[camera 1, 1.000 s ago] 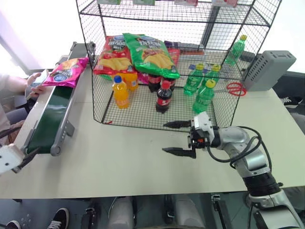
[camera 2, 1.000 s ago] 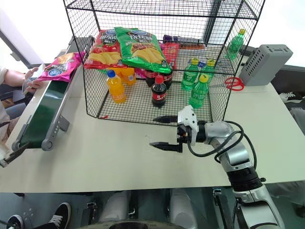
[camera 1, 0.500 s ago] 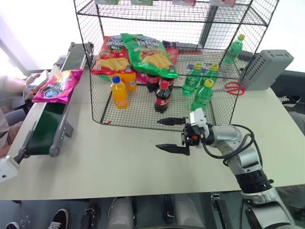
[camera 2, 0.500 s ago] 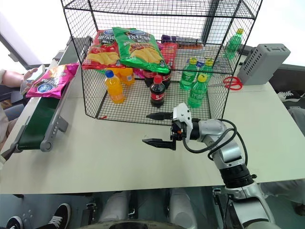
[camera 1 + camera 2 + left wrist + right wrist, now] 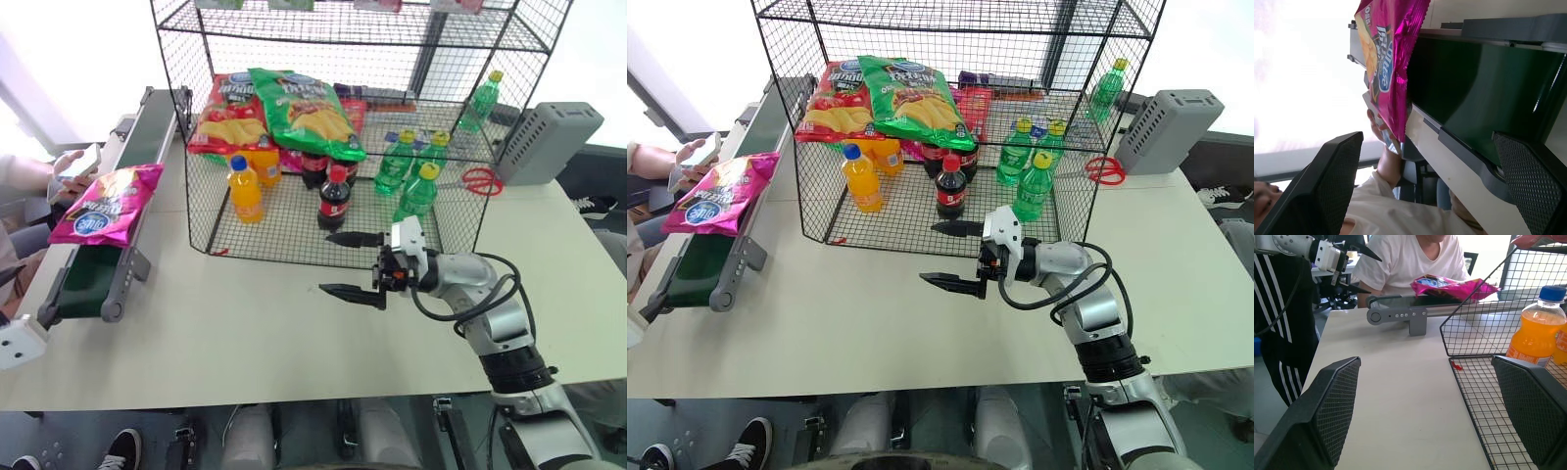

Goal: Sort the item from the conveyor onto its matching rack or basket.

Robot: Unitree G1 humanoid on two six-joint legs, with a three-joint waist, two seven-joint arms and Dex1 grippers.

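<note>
The magenta-pink chip bag (image 5: 100, 204) lies on the dark green conveyor (image 5: 93, 269) at the left of the frame, near the belt's near end. The right gripper (image 5: 350, 264) hovers at centre over the white table (image 5: 245, 323), fingers spread wide, just before the black wire rack (image 5: 333, 127). The left gripper (image 5: 1354, 268), seemingly beside the conveyor's end, is spread too

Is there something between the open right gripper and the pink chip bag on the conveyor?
Nothing visible stands in the way. The right gripper, jaws open, hovers over bare table in front of the rack. The pink chip bag lies on the conveyor beyond that bare stretch, with the rack's corner just beside the path.
</note>
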